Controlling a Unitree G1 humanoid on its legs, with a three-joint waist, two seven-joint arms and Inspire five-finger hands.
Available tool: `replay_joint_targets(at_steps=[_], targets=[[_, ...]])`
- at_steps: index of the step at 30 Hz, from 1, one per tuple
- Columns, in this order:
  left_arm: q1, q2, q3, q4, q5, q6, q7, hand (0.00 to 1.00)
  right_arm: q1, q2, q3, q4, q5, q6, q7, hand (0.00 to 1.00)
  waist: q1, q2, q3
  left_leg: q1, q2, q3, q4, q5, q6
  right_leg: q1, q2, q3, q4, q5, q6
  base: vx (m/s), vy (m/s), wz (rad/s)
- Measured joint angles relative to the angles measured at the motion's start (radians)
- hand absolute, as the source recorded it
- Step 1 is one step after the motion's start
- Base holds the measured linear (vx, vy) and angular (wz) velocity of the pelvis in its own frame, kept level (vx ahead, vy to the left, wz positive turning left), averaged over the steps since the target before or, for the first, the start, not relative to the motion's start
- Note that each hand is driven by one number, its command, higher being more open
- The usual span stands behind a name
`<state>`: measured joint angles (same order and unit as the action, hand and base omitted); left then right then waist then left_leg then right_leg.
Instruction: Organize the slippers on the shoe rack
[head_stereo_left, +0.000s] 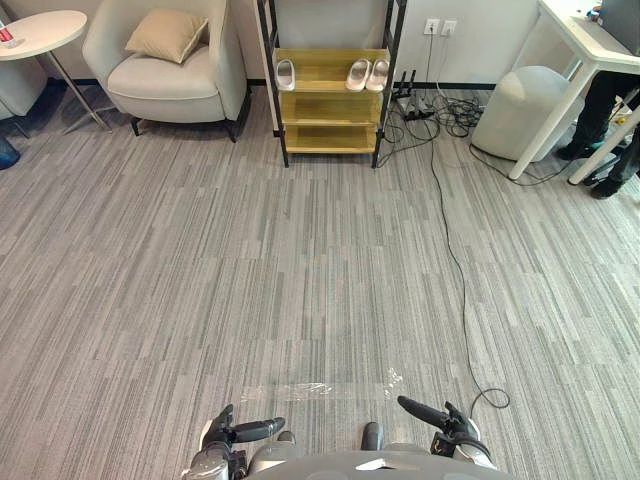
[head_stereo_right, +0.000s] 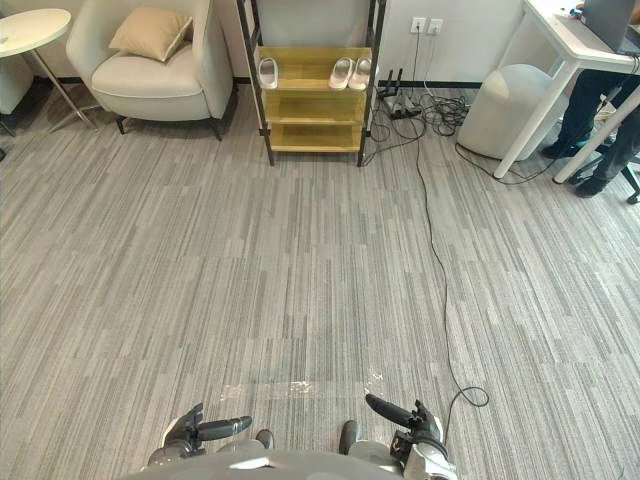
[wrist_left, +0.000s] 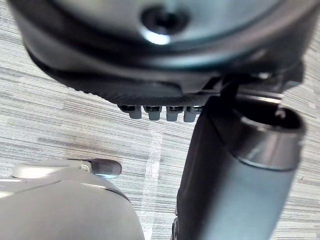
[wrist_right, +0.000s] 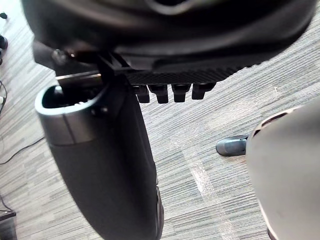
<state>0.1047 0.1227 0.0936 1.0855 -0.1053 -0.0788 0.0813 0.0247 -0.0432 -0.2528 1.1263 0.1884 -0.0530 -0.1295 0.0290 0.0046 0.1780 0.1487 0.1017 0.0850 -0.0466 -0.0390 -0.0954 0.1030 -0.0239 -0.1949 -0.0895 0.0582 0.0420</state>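
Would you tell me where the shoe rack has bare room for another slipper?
The top shelf is bare between the single slipper and the pair; the middle shelf and bottom shelf look bare. The top's right end is crowded.

A shoe rack stands against the far wall, near the middle. On its top shelf a single slipper lies at the left end, and a pair of slippers lies side by side at the right end. An armchair stands just left of the rack with a cushion on its seat, and a round side table stands further left. Right of the rack sits a pouf, with wall sockets on the wall between them. A desk stands at the far right, with a person's legs under it.
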Motion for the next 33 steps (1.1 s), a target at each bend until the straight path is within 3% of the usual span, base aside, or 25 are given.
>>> replay_joint_targets(at_steps=[33], targets=[[-0.017, 0.007, 0.000, 0.000, 0.000, 0.001, 0.000, 1.00, -0.012, 0.003, 0.000, 0.005, 0.009, -0.001, -0.001, 1.00, -0.005, -0.010, 0.005, -0.041, 0.000, -0.013, -0.012, 0.000, 0.000, -0.036, -0.005, -0.029, 0.000, -0.008, 0.001, 0.01, 0.004, 0.01]])
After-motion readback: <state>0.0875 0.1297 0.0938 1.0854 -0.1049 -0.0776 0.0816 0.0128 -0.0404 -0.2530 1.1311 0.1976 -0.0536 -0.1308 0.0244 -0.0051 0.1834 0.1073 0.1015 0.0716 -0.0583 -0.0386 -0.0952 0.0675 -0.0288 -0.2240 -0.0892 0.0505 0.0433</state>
